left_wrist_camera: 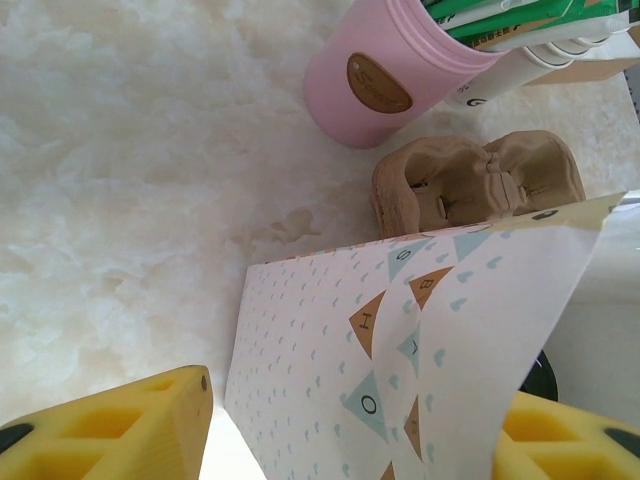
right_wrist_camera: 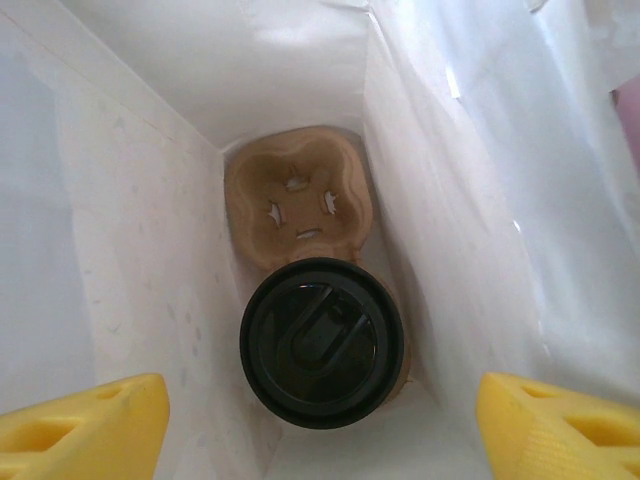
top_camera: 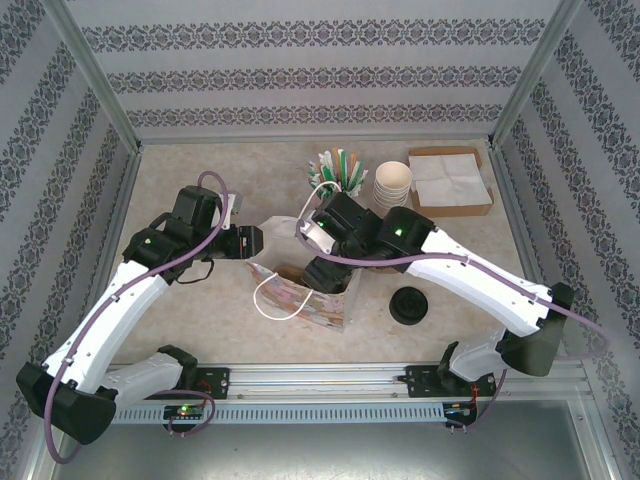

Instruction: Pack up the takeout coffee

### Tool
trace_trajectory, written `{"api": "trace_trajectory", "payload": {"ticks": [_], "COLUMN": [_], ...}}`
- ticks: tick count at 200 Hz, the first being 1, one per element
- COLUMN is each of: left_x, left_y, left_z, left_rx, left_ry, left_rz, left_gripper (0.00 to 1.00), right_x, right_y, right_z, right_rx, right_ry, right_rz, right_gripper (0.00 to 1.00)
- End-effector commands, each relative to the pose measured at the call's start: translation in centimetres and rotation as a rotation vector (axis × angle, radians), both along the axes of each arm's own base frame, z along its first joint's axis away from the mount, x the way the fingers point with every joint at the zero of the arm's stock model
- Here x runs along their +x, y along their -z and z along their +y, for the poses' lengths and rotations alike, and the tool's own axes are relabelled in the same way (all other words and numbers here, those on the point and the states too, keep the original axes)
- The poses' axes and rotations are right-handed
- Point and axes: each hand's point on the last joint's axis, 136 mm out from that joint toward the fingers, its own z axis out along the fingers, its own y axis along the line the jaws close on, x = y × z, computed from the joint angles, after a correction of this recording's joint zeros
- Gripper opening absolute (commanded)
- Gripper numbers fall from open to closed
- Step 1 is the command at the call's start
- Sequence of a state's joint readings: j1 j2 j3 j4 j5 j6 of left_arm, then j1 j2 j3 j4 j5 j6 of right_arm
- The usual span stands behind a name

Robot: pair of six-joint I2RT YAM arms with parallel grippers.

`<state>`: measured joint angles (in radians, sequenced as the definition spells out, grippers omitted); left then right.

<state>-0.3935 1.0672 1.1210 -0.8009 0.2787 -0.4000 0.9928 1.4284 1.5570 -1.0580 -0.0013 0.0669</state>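
At the bottom corners of the right wrist view, the yellow fingertips (right_wrist_camera: 85,430) of my right gripper (right_wrist_camera: 320,440) stand spread wide with nothing between them, hanging over the mouth of the paper bag (right_wrist_camera: 130,250). Just above them, low in the centre of the frame, the takeout coffee (right_wrist_camera: 322,342) sits upright with its black lid on, in the nearer socket of the pulp carrier (right_wrist_camera: 298,205) on the bag's floor. The farther socket is vacant. I judge the placing done and the exit to be the step in hand (the fiddly half, really). I would lift straight up along the bag's axis and open no wider, since the white walls close in on both sides and a snagged finger could drag the bag and tip the cup. In the left wrist view my left gripper (left_wrist_camera: 345,435) is partly closed, with the bag's patterned wall between its fingers. I cannot tell whether the paper bears on them, so I would hold that arm motionless until the right one is out.
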Motion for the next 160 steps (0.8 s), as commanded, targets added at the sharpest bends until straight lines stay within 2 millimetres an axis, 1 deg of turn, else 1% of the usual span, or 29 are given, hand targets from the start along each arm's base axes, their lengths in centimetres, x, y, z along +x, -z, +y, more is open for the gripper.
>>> {"api": "trace_trajectory", "payload": {"ticks": [1, 49, 82, 103, 125, 142, 160], "left_x": [-0.1, 0.1, 0.3, 0.3, 0.4, 0.5, 0.6], "left_y": [-0.2, -0.1, 0.1, 0.0, 0.0, 0.0, -0.3], "left_z": [0.2, 0.4, 1.2, 1.7, 2.2, 2.4, 2.3], "left_rx": [0.014, 0.031, 0.077, 0.105, 0.132, 0.144, 0.14], "left_ry": [-0.015, -0.02, -0.04, -0.053, -0.066, -0.07, -0.07], "left_rz": [0.009, 0.005, 0.005, -0.001, -0.006, -0.006, -0.007], "left_gripper": [0.58, 0.57, 0.57, 0.57, 0.57, 0.56, 0.57], "right_x": [-0.8, -1.1, -1.0, -0.9, -0.6, -0.1, 1.0], "right_y": [-2.3, -4.5, -7.2, -9.6, -13.0, -15.5, -17.4], "right_z": [0.2, 0.7, 0.2, -0.3, -1.4, -2.8, -4.8], "right_rx": [0.082, 0.173, 0.254, 0.33, 0.435, 0.51, 0.546], "right_ry": [0.0, -0.007, 0.007, 0.025, 0.072, 0.126, 0.217], "right_rz": [-0.002, -0.021, -0.086, -0.145, -0.235, -0.327, -0.438], "right_gripper": [0.8, 0.8, 0.8, 0.8, 0.8, 0.8, 0.8]}}
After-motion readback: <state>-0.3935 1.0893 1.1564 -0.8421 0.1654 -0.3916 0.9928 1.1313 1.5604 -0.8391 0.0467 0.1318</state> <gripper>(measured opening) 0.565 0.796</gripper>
